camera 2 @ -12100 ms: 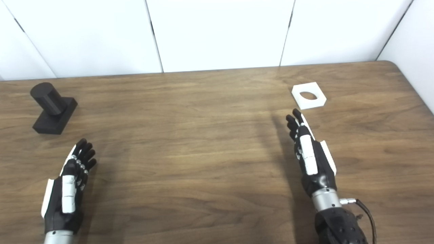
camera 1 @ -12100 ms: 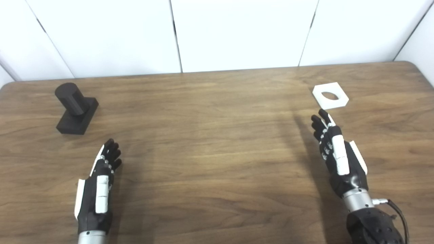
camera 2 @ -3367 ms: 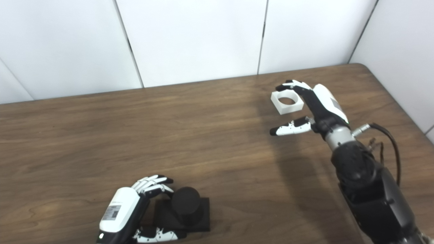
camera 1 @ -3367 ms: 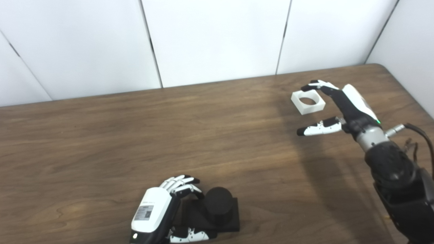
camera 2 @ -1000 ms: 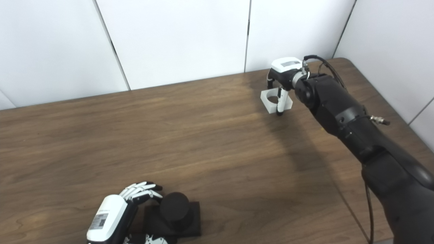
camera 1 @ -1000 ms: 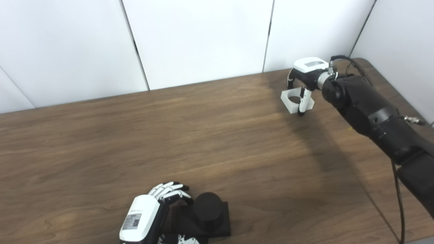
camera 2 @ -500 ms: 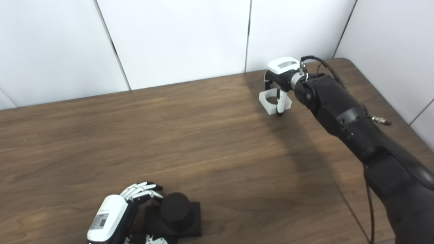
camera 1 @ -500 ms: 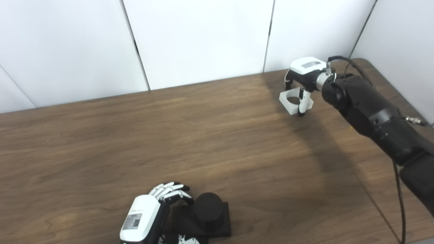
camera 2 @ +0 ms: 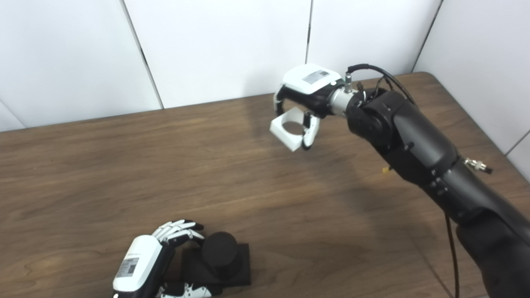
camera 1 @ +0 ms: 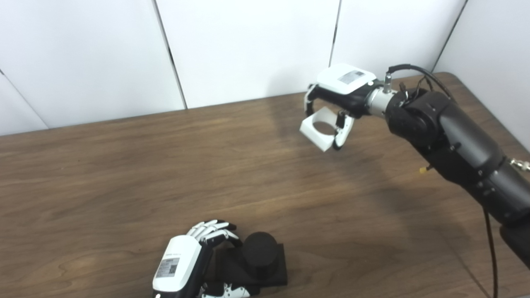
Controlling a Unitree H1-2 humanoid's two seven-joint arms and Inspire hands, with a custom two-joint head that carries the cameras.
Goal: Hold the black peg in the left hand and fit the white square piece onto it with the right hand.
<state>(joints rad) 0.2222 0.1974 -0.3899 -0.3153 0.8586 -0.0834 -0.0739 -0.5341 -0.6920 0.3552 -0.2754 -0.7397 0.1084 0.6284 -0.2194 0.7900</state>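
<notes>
The white square piece (camera 1: 318, 131) hung clear of the table (camera 1: 103, 174), gripped in my right hand (camera 1: 337, 99) with fingers over its far edge and my thumb on the near right edge, its round hole showing and the piece tilted. My left hand (camera 1: 182, 265) was wrapped round the square base of the black peg (camera 1: 260, 253), which stood upright at the near edge of the table. The piece lay well apart from the peg, up and to the right of it. I judged the next move depended on carrying the piece towards me and leftward, levelling it so the hole faced straight down the peg's upright axis.
</notes>
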